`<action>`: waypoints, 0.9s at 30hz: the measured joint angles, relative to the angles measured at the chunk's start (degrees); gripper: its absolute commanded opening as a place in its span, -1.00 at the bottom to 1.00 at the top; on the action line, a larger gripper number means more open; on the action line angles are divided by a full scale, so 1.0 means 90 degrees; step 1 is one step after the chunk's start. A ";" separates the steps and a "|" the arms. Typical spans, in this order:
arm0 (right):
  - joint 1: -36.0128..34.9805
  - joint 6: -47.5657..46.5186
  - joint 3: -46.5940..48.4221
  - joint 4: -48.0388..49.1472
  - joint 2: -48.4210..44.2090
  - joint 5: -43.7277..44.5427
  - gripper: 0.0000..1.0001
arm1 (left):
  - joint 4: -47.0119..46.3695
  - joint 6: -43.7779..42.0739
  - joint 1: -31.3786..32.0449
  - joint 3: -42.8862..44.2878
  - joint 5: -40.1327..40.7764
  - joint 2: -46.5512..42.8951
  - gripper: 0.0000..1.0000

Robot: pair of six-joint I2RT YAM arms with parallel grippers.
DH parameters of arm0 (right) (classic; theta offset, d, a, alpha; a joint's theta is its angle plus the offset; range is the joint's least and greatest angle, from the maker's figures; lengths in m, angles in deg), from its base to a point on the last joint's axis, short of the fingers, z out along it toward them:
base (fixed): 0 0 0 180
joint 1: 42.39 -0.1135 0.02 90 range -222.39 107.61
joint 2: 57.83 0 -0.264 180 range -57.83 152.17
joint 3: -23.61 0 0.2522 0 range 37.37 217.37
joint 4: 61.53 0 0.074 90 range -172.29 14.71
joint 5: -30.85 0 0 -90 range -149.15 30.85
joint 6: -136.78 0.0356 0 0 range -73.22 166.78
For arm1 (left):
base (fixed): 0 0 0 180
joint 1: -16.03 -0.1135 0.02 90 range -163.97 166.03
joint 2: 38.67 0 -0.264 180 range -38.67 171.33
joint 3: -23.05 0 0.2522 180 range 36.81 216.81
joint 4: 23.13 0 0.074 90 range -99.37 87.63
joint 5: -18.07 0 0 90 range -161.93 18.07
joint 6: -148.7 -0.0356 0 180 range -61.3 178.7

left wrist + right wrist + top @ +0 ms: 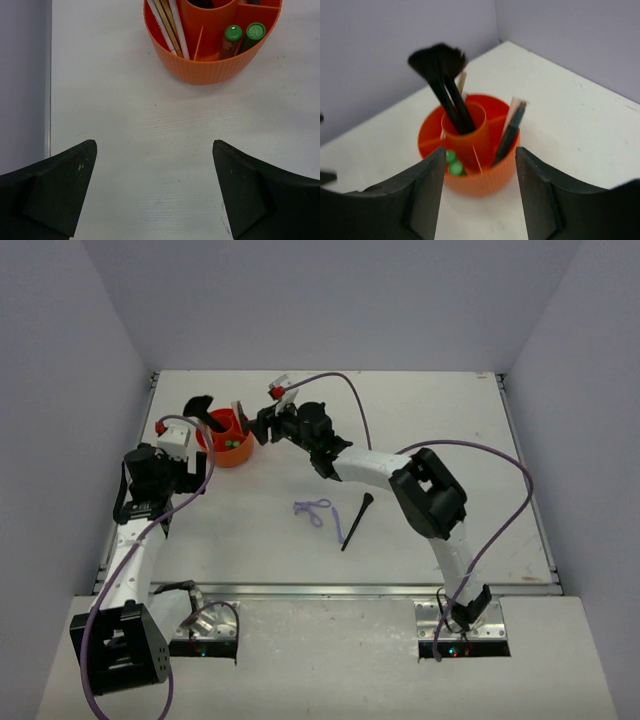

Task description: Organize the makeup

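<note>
- Fingers [60, 185] of the left gripper [154, 143] were closest to the left wrist camera. They were spread wide, with only bare table between them.
- Two black brushes [440, 60] stood in the round middle cup of the orange tub [480, 185]. Their fluffy heads stuck up high and leaned to one side.
- Two small green tubes [452, 162] stood side by side in one outer slot of the tub.
- A dark pencil [509, 137] leaned in another outer slot, and a pinkish stick [512, 112] rested right next to it.
- Some thin pale sticks [170, 25] leaned together in a slot of their own.
- The lilac looped tool [312, 510] lay flat in the middle of the table, closer to the near edge, well away from the tub.
- One more black brush [355, 521] lay just to the right of the looped tool. It was tilted, with its wide head pointing to the far edge. I could not tell if the two touched.
- The right gripper [480, 150] hung just beside the tub. Its fingers were apart and held nothing.
- The left gripper hung near the tub on its other side, not touching it.
- The tub sat on the white table [450, 440] near the far left corner.
</note>
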 measured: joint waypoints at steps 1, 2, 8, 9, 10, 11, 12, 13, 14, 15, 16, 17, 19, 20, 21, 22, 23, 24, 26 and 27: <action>0.0000 -0.0062 -0.0446 -0.0376 -0.0472 0.0067 0.49 | 0.0032 -0.0002 0.0000 0.0075 -0.0002 0.0017 0.97; 0.0000 -0.0132 -0.0793 -0.0787 -0.0933 0.0143 0.60 | 0.0049 -0.0002 0.0000 0.0141 -0.0009 0.0023 0.97; 0.0037 0.0168 -0.2102 -0.3256 -0.3371 0.1078 0.55 | 0.0151 0.0001 0.0000 0.0387 -0.0147 0.0005 0.97; 0.0078 0.0337 -0.2398 -0.3642 -0.3786 0.1227 0.51 | 0.0152 0.0001 0.0000 0.0398 -0.0175 0.0004 0.97; 0.0134 0.0577 -0.2751 -0.3848 -0.4147 0.1372 0.50 | 0.0166 0.0003 0.0000 0.0404 -0.0200 0.0004 0.97; 0.0197 0.0853 -0.3134 -0.3965 -0.4481 0.1516 0.51 | 0.0185 0.0006 0.0000 0.0409 -0.0224 0.0006 0.97; 0.0248 0.1194 -0.3548 -0.4283 -0.4813 0.1715 0.51 | 0.0213 0.0020 0.0000 0.0423 -0.0243 0.0013 0.97; 0.0293 0.1523 -0.3874 -0.4620 -0.5033 0.1907 0.51 | 0.0234 0.0029 0.0000 0.0442 -0.0261 0.0015 0.97; 0.0336 0.1844 -0.4146 -0.4969 -0.5183 0.2094 0.51 | 0.0250 0.0035 0.0000 0.0466 -0.0279 0.0015 0.97; 0.0371 0.2184 -0.4370 -0.5265 -0.5262 0.2256 0.51 | 0.0265 0.0045 0.0000 0.0493 -0.0300 0.0015 0.97; 0.0384 0.2539 -0.4562 -0.5512 -0.5268 0.2386 0.50 | 0.0276 0.0056 0.0000 0.0520 -0.0322 0.0012 0.97; 0.0383 0.2896 -0.4741 -0.5758 -0.5253 0.2500 0.50 | 0.0284 0.0065 0.0000 0.0543 -0.0338 0.0003 0.97; 0.0376 0.3549 -0.4958 -0.6190 -0.5164 0.2687 0.50 | 0.0300 0.0074 0.0000 0.0562 -0.0361 -0.0044 0.97; 0.0369 0.3850 -0.5032 -0.6353 -0.5095 0.2772 0.50 | 0.0314 0.0074 0.0000 0.0564 -0.0372 -0.0081 0.97; 0.0369 0.4110 -0.5092 -0.6446 -0.5028 0.2827 0.49 | 0.0337 0.0074 0.0000 0.0564 -0.0379 -0.0127 0.97; 0.0369 0.4320 -0.5143 -0.6497 -0.4972 0.2888 0.47 | 0.0366 0.0074 0.0000 0.0564 -0.0381 -0.0178 0.98; 0.0369 0.4498 -0.5190 -0.6512 -0.4907 0.2917 0.45 | 0.0387 0.0073 0.0000 0.0564 -0.0393 -0.0240 0.98; 0.0369 0.4675 -0.5238 -0.6525 -0.4841 0.2946 0.43 | 0.0408 0.0071 0.0000 0.0564 -0.0404 -0.0302 0.98; 0.0370 0.4892 -0.5265 -0.6506 -0.4651 0.2992 0.38 | 0.0433 0.0070 0.0000 0.0564 -0.0420 -0.0392 0.97; 0.0372 0.4975 -0.5263 -0.6484 -0.4536 0.3012 0.37 | 0.0445 0.0069 0.0000 0.0564 -0.0428 -0.0428 0.97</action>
